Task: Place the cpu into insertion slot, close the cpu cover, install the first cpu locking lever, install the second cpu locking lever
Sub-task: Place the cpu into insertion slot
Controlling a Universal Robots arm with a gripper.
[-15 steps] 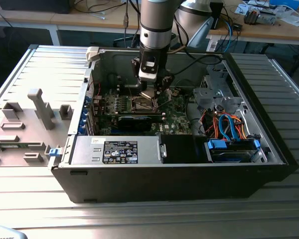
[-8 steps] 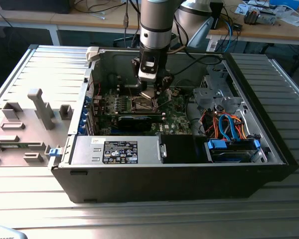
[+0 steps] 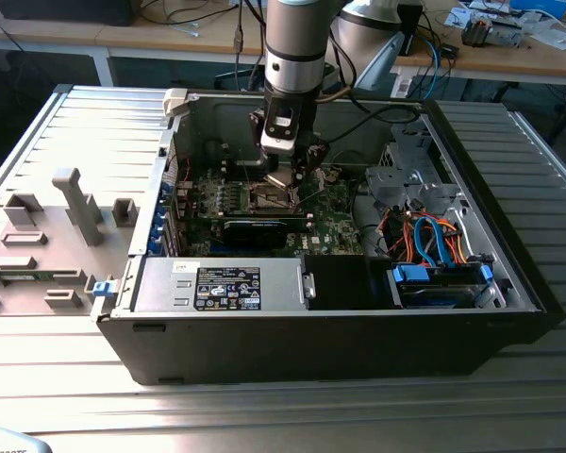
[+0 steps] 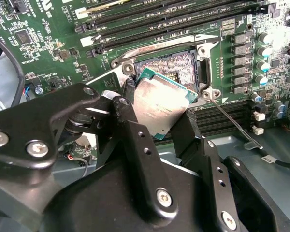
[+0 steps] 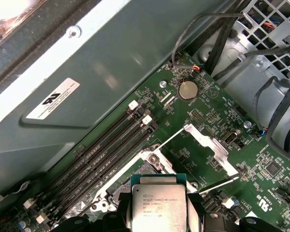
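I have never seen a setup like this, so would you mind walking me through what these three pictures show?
Gladly. A robot arm reaches down into an open computer case lying on a ribbed metal table; that picture comes from a camera off the arm. The other two come from cameras riding near the arm's wrist, looking past its gripper. The gripper is shut on the cpu, a flat silvery chip, held close over the insertion slot in the green board. The cpu cover stands open.

Open computer case (image 3: pixel 311 340) on a ribbed table (image 3: pixel 264 406); coin battery (image 5: pixel 187 89) (round, silvery) near memory slots (image 5: pixel 106 147).
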